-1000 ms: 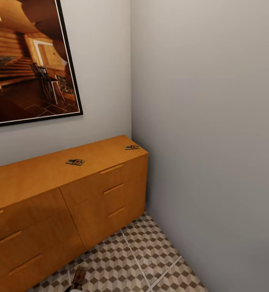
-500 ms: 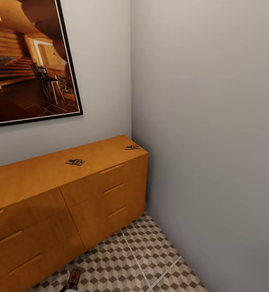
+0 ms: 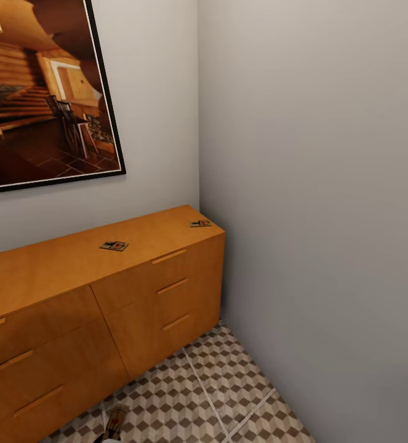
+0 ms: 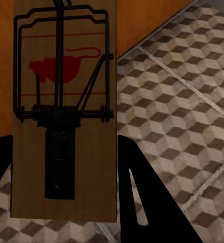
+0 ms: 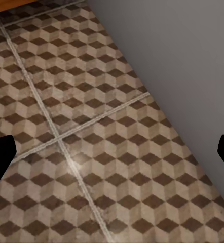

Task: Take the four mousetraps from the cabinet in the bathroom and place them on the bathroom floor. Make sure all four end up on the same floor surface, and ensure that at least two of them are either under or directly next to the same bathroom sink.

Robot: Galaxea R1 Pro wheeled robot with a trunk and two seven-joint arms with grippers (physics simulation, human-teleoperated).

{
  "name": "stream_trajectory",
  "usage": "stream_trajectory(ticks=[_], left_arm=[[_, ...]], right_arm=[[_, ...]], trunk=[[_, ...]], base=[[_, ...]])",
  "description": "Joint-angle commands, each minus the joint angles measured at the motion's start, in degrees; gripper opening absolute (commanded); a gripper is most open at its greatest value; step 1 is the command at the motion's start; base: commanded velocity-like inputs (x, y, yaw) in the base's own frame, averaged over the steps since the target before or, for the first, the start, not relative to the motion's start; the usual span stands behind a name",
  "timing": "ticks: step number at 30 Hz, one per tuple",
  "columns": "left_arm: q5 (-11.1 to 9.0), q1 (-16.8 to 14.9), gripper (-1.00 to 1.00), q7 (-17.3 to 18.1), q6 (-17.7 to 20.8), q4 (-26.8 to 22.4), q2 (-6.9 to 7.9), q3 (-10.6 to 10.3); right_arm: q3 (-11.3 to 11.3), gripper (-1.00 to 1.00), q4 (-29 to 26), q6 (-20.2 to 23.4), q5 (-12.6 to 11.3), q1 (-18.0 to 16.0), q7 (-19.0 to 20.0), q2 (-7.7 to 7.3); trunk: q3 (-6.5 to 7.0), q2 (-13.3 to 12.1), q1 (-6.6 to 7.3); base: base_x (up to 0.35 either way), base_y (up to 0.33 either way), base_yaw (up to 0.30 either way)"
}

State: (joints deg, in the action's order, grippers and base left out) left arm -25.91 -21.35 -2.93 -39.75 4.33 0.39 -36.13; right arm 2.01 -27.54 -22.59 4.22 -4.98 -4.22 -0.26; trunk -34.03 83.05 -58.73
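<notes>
Mousetraps: one is pinched between the left hand's fingers above the bathroom floor; two lie on the cabinet top, one mid-top, one at its right corner. Right hand is spread wide, holding nothing.

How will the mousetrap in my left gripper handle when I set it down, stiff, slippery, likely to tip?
The held mousetrap is a flat wooden board, so probably stiff and light. Its smooth face may slide between the fingers. Being flat, it should lie stable on the tiled floor. The sprung wire bar looks set, so jolts might snap it.
</notes>
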Motion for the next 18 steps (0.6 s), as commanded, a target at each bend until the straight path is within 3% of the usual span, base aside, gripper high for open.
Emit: stream_trajectory(ticks=[1, 2, 5, 7, 12, 18], left_arm=[[0.2, -0.1, -1.00, -0.4, -0.2, 0.1, 0.02, -0.6], [-0.3, 0.3, -1.00, 0.0, 0.1, 0.0, 0.35, -0.6], [-0.7, 1.2, -1.00, 0.2, 1.0, 0.1, 1.25, -0.6], [-0.4, 1.9, -1.00, -0.1, 1.0, 0.1, 0.85, -0.6], [0.6, 3.5, -1.00, -0.4, 0.1, 0.1, 0.78, -0.6], [1.2, 5.5, -1.00, -0.4, -0.1, 0.1, 1.01, -0.6]], right_arm=[[0.2, 1.00, 0.0, -0.1, 0.4, 0.0, -0.4, -0.02], [0.5, 1.00, -0.3, 0.3, 0.8, -0.4, -0.1, -0.36], [0.0, 1.00, 0.7, 1.2, 0.8, -1.3, 0.9, 0.62], [-0.4, 1.00, 1.3, 1.2, 0.2, -2.0, 1.4, 1.23], [-0.8, 1.00, 1.6, -0.4, -0.8, -0.3, -0.2, 2.83], [-0.7, 1.00, 1.6, -2.3, -0.8, 1.2, -2.1, 3.19]], trunk=[[-0.05, 0.0, 0.00], [-0.05, 0.0, 0.00], [-0.05, 0.0, 0.00], [-0.05, 0.0, 0.00], [-0.05, 0.0, 0.00], [-0.05, 0.0, 0.00]], base=[[0.000, 0.000, 0.000], [0.000, 0.000, 0.000], [0.000, 0.000, 0.000], [0.000, 0.000, 0.000], [0.000, 0.000, 0.000], [0.000, 0.000, 0.000]])
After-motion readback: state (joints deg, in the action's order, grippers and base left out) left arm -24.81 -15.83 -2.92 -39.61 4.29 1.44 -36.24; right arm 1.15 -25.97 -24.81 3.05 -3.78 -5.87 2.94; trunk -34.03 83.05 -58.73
